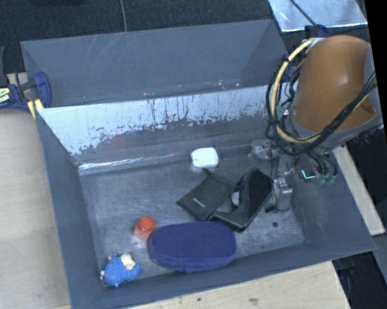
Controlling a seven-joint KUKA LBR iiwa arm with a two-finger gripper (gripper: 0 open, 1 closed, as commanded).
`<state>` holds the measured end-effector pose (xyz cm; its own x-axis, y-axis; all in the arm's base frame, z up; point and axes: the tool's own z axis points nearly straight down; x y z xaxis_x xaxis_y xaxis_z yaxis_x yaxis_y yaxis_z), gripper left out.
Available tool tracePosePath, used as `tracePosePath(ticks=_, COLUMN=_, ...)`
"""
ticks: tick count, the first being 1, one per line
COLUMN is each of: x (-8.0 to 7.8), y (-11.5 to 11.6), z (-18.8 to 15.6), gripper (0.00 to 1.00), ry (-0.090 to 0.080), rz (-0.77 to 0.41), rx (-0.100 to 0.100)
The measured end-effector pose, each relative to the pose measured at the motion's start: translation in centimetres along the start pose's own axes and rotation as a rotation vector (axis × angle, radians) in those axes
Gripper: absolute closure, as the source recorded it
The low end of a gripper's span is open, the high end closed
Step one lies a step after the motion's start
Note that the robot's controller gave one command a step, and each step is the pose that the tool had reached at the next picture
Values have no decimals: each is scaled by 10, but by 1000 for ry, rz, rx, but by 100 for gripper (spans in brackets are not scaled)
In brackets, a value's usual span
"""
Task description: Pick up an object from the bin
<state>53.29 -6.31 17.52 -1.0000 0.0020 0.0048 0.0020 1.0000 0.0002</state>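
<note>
Nearest the lens: the arm's brown domed wrist cover (pixel 331 81), with looped yellow and black cables, hanging over the right-hand side of the grey metal bin (pixel 165 67). Below it the tool (pixel 281 193) is down at floor level on the bin's right, just beside the right edge of a glossy black folded case (pixel 248 201). Whether it touches the case cannot be told, nor whether the tool is open or closed; nothing is seen held in it. A matt black flat rectangular piece (pixel 202 199) lies against the case's left side. A small white rounded block (pixel 205 158) rests near the back wall, apart from the others. Along the front of the floor lie a dark blue oval fabric pouch (pixel 192 246), a small orange-red lump (pixel 144 228) just beyond its left end, and a small blue-and-yellow soft toy (pixel 118 269) in the front left corner. Progress, as judged: the tool is already low in the bin, and by position the black case is the likeliest candidate. Every item rests on the floor, so gripping one and lifting it clear of the bin are not yet done.
</note>
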Motion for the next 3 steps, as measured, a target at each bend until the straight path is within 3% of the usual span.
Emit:
tracePosePath(ticks=1, x=19, y=79, z=107, gripper=0, ry=-8, rz=-107, rx=-1)
tracePosePath(ticks=2, x=47, y=52, z=75, gripper=0, ry=-7, rz=-401, rx=3)
tracePosePath(ticks=3, x=49, y=46, z=72, gripper=0, ry=-10, rz=-715, rx=4)
